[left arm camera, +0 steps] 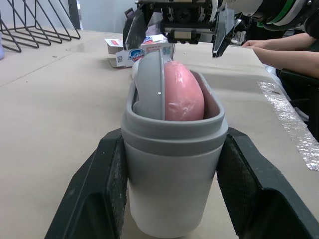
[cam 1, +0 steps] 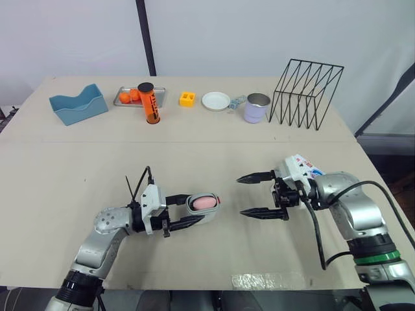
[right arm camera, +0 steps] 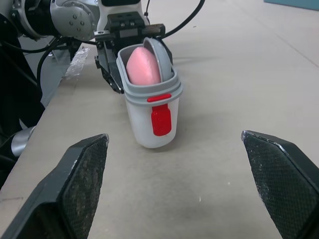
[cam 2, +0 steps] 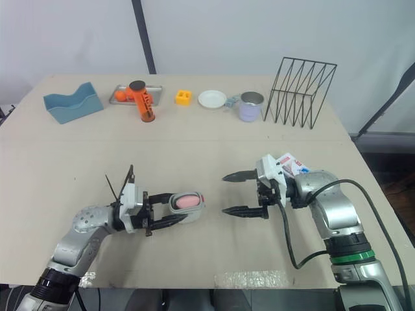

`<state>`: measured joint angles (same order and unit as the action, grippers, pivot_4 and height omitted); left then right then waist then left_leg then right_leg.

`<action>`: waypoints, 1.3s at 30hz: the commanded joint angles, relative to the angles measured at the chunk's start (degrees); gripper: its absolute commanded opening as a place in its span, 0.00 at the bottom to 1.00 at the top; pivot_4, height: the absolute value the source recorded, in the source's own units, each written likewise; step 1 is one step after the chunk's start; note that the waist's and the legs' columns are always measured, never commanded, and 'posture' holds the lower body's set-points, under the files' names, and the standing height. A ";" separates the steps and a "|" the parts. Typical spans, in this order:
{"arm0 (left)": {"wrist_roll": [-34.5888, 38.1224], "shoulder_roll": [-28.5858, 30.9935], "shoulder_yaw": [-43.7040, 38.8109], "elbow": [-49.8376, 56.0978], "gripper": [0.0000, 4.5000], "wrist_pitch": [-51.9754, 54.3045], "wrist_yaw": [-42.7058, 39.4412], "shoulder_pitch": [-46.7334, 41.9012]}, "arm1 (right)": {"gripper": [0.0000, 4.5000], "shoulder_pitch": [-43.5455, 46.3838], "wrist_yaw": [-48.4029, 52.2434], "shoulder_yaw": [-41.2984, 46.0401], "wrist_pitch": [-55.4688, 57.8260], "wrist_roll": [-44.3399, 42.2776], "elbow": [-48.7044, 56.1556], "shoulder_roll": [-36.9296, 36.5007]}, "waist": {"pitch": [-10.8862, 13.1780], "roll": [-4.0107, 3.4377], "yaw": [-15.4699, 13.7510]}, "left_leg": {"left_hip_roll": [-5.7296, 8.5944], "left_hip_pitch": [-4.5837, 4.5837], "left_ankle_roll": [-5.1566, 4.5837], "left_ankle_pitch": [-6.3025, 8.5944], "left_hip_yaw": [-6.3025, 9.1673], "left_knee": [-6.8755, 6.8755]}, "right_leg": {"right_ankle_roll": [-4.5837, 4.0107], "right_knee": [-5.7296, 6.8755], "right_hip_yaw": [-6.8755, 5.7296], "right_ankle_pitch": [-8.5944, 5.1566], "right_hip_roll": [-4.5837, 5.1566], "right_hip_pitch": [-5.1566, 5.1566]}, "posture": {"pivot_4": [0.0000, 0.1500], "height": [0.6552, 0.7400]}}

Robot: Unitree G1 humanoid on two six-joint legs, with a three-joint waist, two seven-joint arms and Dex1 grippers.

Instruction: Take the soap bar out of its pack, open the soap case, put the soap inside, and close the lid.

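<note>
Clamping 1 case [left arm camera: 172, 199] w/ 1 soap [left arm camera: 183, 97], L tool [cam 1: 188, 210].

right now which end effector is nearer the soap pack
Right. The soap pack lies beside the wrist of the open right end effector, behind its fingers. The left end effector is farther off toward the robot's left, shut on the soap case.

Lab: taped test table [cam 1: 194, 155], plain white backdrop [cam 1: 259, 32]

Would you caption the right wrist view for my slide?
Open right gripper faces the left gripper holding a grey soap case, pink soap inside.
</note>
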<state>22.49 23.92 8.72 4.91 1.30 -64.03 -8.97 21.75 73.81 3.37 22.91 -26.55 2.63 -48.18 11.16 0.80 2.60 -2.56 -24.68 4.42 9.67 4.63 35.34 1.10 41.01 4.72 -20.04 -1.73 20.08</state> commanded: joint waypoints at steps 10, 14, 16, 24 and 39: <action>1.23 -0.15 -0.89 -0.37 0.45 -0.97 -0.66 -2.03 | 0.98 -5.82 -23.40 9.17 40.71 -2.45 19.67 -8.55 | -0.01 -0.02 0.06 | -0.01 0.03 -0.01 0.00 -0.07 -0.02 | 0.06 0.01 0.13 -0.04 -0.06 0.01 | 1.00 1.00; 1.31 -0.24 -0.46 -0.46 0.45 -0.49 -1.06 -2.22 | 0.98 -4.45 -27.60 8.09 46.92 -3.17 20.39 -6.57 | -0.01 -0.01 0.02 | 0.02 -0.01 -0.02 0.01 -0.07 -0.02 | 0.14 -0.04 0.13 -0.08 -0.02 0.02 | 1.00 1.00; 1.37 -0.37 -0.34 -0.28 0.45 -0.25 -0.95 -2.17 | 0.98 -4.28 -28.80 7.52 48.10 -3.25 20.26 -5.81 | -0.01 -0.02 0.01 | 0.02 -0.01 -0.02 0.01 -0.07 -0.02 | 0.16 -0.03 0.13 -0.09 -0.02 0.02 | 1.00 1.00; 1.47 -0.47 -0.06 0.55 0.45 0.40 -0.53 -1.92 | 0.98 -1.67 -32.07 4.38 50.46 -2.93 18.04 -4.29 | -0.01 -0.01 0.03 | 0.02 -0.04 -0.04 0.03 -0.09 -0.02 | 0.30 -0.05 0.15 -0.17 -0.02 0.06 | 1.00 1.00; 1.28 -0.66 0.36 1.07 0.45 0.78 -0.32 -1.73 | 0.98 -1.65 -33.80 0.39 48.05 -1.70 14.51 -3.86 | -0.01 -0.02 0.04 | 0.03 -0.06 -0.05 0.03 -0.09 -0.02 | 0.30 -0.05 0.15 -0.17 -0.02 0.08 | 1.00 1.00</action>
<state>22.95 23.33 9.10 3.62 2.53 -64.11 -10.61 19.11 40.51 3.87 71.91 -28.40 17.05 -52.14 11.15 0.79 2.63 -2.54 -24.74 4.37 9.70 4.53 35.32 1.40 40.97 4.88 -20.22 -1.75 20.17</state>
